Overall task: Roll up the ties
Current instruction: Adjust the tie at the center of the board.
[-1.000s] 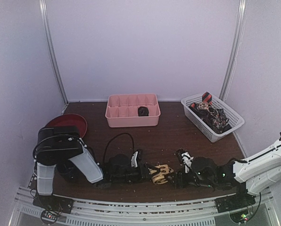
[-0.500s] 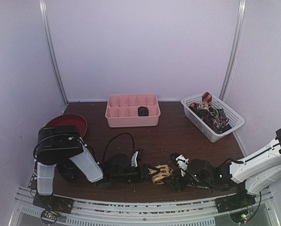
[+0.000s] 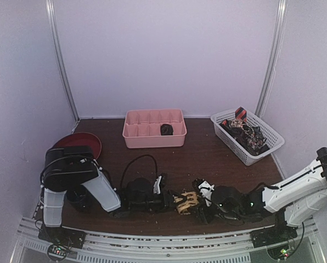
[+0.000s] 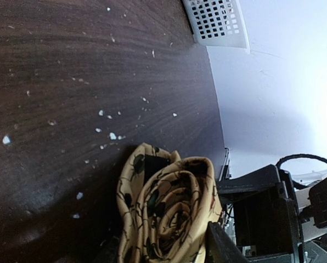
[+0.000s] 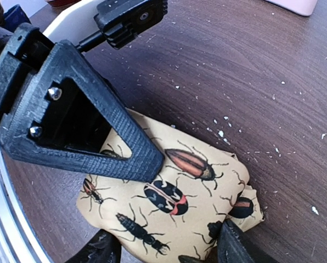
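The tan tie (image 3: 186,201) sits as a soft, loose roll at the near edge of the table (image 3: 207,159), right between my two arms. The cloth is smooth and printed with beetles in black, red and orange. From the left wrist I see its coiled end, the layers spiralling inward. The left gripper (image 3: 173,200) is clamped on the roll, and one black triangular finger (image 5: 81,126) lies across the fabric. The right gripper (image 5: 169,249) has its two tips spread at the roll's near edge — whether they pinch it I cannot tell.

The tabletop is dark wood grain, flecked with white specks. At the back a pink plastic tray (image 3: 152,139) of small cells holds a dark roll (image 3: 166,129) in a near-row cell right of centre. A white lattice basket (image 3: 259,156) at right holds loose ties (image 3: 246,134) — red and black, heaped. A red round plate (image 3: 78,143) lies far left.
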Action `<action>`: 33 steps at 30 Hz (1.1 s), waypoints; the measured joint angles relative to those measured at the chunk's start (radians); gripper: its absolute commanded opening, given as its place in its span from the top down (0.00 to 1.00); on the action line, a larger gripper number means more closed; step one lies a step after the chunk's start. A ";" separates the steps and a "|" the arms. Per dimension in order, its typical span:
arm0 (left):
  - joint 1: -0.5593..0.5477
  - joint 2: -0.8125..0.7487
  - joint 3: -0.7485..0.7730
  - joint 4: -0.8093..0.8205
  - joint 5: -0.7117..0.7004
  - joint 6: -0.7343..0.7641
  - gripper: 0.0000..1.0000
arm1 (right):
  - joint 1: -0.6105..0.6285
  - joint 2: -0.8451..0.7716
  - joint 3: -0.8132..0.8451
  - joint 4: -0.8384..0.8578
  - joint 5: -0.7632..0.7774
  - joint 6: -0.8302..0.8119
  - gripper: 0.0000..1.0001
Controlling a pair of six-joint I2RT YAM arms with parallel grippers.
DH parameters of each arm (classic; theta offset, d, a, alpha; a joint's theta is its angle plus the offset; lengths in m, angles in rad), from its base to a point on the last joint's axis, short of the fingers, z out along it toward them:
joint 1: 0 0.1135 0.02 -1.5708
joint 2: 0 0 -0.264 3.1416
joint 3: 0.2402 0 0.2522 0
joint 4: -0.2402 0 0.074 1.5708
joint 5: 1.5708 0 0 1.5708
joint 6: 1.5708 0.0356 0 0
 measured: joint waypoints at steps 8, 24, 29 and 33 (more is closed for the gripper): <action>-0.003 0.005 -0.001 0.018 -0.013 -0.062 0.47 | 0.019 0.060 0.015 0.054 0.051 0.046 0.46; -0.024 0.028 -0.003 0.077 -0.053 -0.143 0.41 | 0.034 0.100 -0.025 0.183 0.085 0.108 0.48; -0.032 0.029 0.006 0.058 -0.049 -0.158 0.55 | 0.035 0.091 -0.050 0.210 0.085 0.111 0.47; -0.034 0.029 0.011 0.042 -0.049 -0.158 0.58 | 0.037 0.066 -0.051 0.172 0.077 0.130 0.43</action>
